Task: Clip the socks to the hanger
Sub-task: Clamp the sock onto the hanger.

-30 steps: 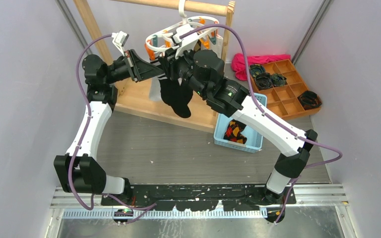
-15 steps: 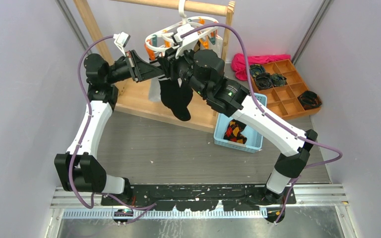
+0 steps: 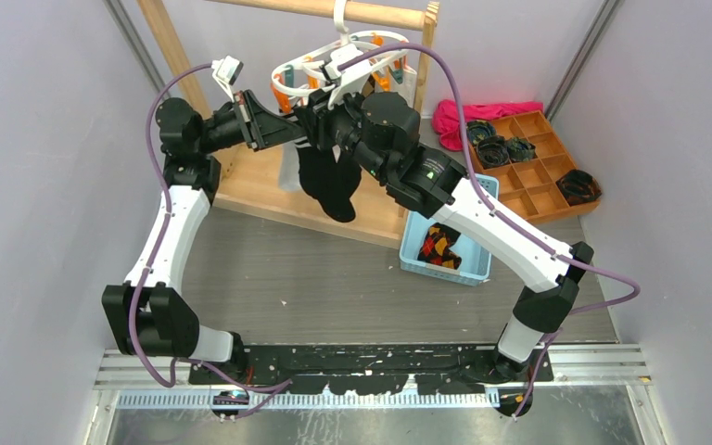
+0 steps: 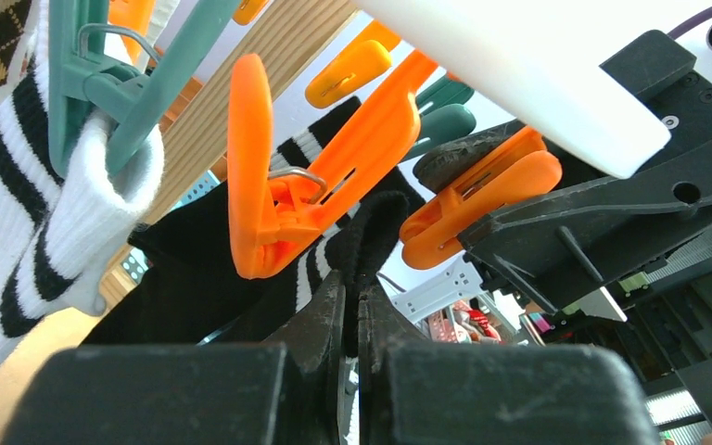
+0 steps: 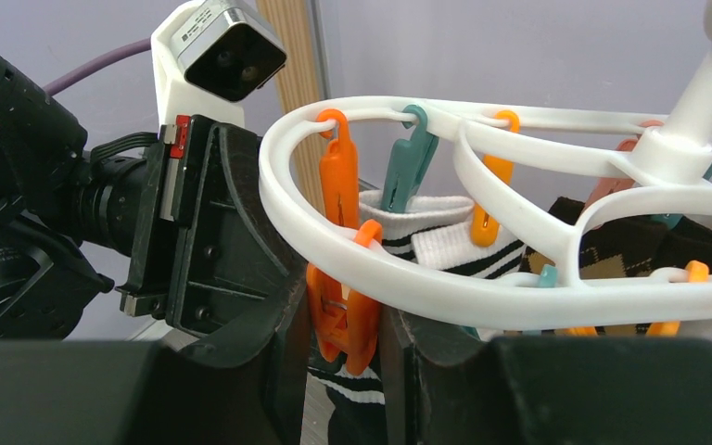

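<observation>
One black sock [image 3: 329, 185] with white cuff stripes hangs below the white hanger [image 3: 334, 65], which hooks on the wooden rail. My left gripper [image 4: 352, 278] is shut on the sock's cuff [image 4: 371, 236] and holds it up among the clips. My right gripper [image 5: 343, 324] is shut on an orange clip [image 5: 345, 315] that hangs from the hanger's ring [image 5: 519, 297]. In the left wrist view that clip [image 4: 482, 190] sits just right of the cuff. From above, the left gripper [image 3: 298, 130] and the right gripper [image 3: 320, 120] meet under the hanger. A second black sock shows beside the first.
White striped socks [image 4: 65, 213] hang in a teal clip [image 4: 93, 83], and argyle socks [image 5: 640, 241] hang further round the ring. A blue basket [image 3: 408, 252] holding argyle socks, a wooden compartment tray [image 3: 542, 176] and a pink cloth [image 3: 464, 116] lie right of the wooden rack [image 3: 269, 190].
Almost nothing has changed. The left wrist has barely moved with the sock, and the right arm holds still on the clip.
</observation>
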Robot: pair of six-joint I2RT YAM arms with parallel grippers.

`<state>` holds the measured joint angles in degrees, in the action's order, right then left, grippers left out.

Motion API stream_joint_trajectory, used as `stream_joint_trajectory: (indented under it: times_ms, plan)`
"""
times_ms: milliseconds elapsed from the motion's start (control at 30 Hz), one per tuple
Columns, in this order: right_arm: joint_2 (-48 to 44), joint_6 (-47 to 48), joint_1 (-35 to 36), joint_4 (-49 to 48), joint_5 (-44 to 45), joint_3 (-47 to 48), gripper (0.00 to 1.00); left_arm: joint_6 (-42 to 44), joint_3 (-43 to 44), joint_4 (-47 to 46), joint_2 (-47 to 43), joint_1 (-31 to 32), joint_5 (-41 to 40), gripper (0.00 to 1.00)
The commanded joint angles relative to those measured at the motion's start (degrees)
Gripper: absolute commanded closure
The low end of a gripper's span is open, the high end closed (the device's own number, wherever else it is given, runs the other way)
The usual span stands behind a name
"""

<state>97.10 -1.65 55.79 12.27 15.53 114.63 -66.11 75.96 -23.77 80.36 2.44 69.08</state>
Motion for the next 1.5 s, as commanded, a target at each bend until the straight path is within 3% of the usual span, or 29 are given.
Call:
stream_joint_trajectory:
  times_ms: [0, 1467]
  plan:
    - [-2.24, 0.45, -0.38, -1.39, -0.65, 0.16, 0.88, -2.91, 2.35, -4.70, 0.07, -0.42, 1.29, 1.00]
    - [-3.38, 1.31, -1.21, -2.41, -3.61, -1.33, 0.88, -4.07, 2.17, -5.28, 0.48, -0.37, 7.45, 1.00]
